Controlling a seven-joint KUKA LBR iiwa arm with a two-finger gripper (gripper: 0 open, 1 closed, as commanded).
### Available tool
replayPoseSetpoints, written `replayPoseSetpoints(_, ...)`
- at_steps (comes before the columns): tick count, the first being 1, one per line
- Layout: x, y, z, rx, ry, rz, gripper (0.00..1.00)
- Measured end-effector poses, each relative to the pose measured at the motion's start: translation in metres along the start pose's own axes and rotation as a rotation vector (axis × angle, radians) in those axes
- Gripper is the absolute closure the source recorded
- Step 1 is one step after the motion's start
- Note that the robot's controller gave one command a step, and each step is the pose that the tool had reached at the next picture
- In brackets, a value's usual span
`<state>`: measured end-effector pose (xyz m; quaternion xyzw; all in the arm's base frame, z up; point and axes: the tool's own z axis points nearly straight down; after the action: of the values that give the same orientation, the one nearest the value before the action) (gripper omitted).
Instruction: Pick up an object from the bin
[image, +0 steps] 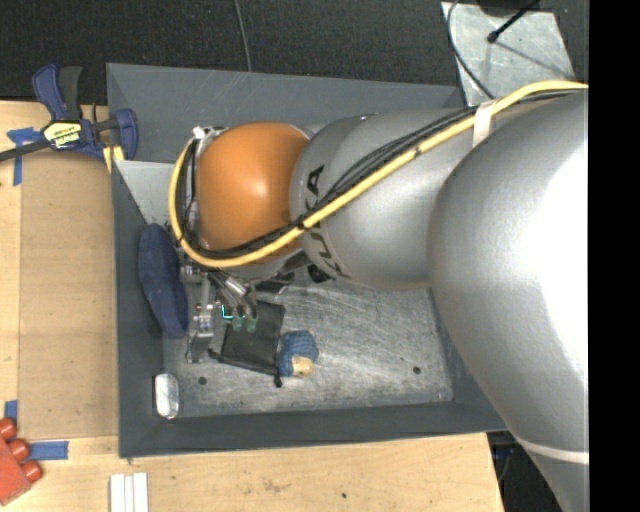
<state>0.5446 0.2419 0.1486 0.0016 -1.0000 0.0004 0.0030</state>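
Observation:
My gripper (207, 322) hangs low in the bin's left half, just under the arm's orange cover. A dark blue, elongated soft thing (160, 278) lies against the left wall, right beside the gripper. A flat black thing (247, 346) lies on the floor directly to the gripper's right, touching or nearly touching it. A small blue and tan thing (297, 353) rests at the black thing's right end. Nothing can be seen held.
A small silver cylinder-like thing (166, 394) lies in the bin's front left corner. The arm and its orange cover hide the bin's back and right edge. Bare bin floor shows to the right of the blue and tan thing.

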Motion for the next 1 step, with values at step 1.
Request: replayPoseSetpoints(1, 0.0143, -0.0707, 0.0570, 0.004, -0.001, -0.011, 0.00)
